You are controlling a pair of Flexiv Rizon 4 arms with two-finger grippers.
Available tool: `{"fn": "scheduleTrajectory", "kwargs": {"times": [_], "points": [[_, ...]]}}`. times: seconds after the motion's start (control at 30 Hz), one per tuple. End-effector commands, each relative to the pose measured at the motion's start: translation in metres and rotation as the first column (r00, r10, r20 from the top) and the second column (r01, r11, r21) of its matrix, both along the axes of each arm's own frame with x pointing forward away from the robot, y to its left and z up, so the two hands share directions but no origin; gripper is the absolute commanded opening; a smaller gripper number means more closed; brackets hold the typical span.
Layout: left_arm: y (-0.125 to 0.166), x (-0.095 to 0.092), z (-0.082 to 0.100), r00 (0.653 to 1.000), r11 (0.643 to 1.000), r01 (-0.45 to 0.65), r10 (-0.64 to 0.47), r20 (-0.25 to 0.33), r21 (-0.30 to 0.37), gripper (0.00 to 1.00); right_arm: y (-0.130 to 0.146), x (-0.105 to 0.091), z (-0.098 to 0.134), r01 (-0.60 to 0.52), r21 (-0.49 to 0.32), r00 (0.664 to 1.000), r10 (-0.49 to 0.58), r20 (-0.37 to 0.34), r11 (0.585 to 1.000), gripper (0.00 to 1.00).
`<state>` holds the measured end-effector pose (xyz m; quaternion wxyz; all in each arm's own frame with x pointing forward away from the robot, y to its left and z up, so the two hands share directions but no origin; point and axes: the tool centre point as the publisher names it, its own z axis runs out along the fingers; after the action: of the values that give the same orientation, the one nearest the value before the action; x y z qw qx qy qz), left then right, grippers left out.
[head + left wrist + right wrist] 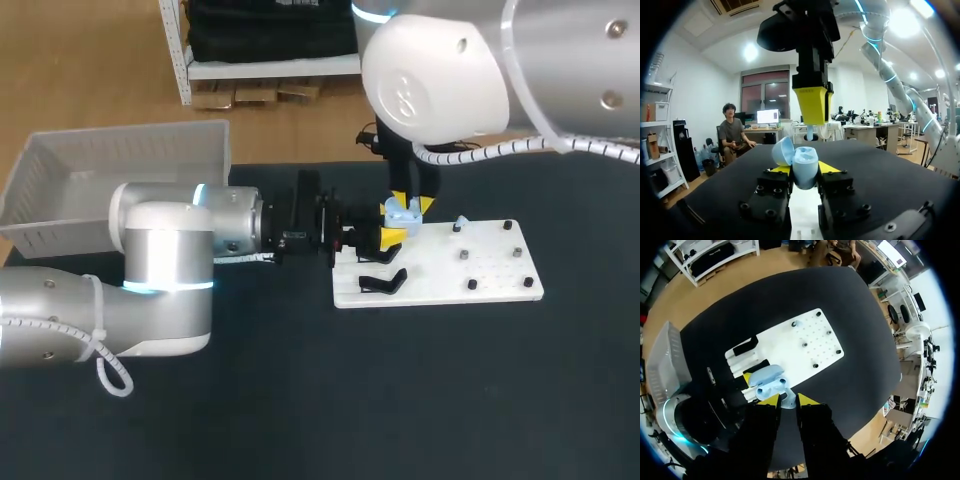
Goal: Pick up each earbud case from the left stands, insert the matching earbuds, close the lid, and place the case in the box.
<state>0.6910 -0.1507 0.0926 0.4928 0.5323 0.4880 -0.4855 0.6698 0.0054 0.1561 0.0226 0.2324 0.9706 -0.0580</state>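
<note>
The left gripper (804, 171) was clenched on the earbud case (805, 161), one yellow finger pressed on each side of its pale blue body; the body sat longer than tall between them, long axis roughly level and open mouth facing up; its lid (782, 151) hung open, tipped off to one side. Just above the mouth the right gripper (788, 399) pointed straight down, its fingers pinched on a small earbud (810, 133) whose stem showed below the tips, apart from the case. Beneath lay the white board (470, 285) with a black stand (382, 283); the box (60, 160) sat well apart behind the left arm.
</note>
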Motion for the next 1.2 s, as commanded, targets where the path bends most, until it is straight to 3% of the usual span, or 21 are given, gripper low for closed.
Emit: {"fn": "scheduleTrajectory", "kwargs": {"times": [0.03, 0.73, 1.2], "points": [[-0.0005, -0.0018, -0.0007, 1.0, 1.0, -0.008, 0.008, 0.004, -0.003, 0.0, 0.0002, 0.0022, -0.0015, 0.017, -0.007, 1.0, -0.017, 0.0, 1.0, 0.0], [-0.0005, -0.0018, -0.0007, 1.0, 1.0, -0.008, 0.008, 0.004, -0.003, 0.0, 0.0044, 0.0098, -0.0037, 0.08, -0.014, 0.997, -0.08, -0.016, 0.997, 0.0], [-0.0005, -0.0018, -0.0007, 1.0, 1.0, -0.008, 0.008, 0.004, -0.003, 0.0, 0.0025, 0.0041, 0.0003, 0.086, 0.004, 0.996, -0.086, -0.029, 0.996, 0.0]]}}
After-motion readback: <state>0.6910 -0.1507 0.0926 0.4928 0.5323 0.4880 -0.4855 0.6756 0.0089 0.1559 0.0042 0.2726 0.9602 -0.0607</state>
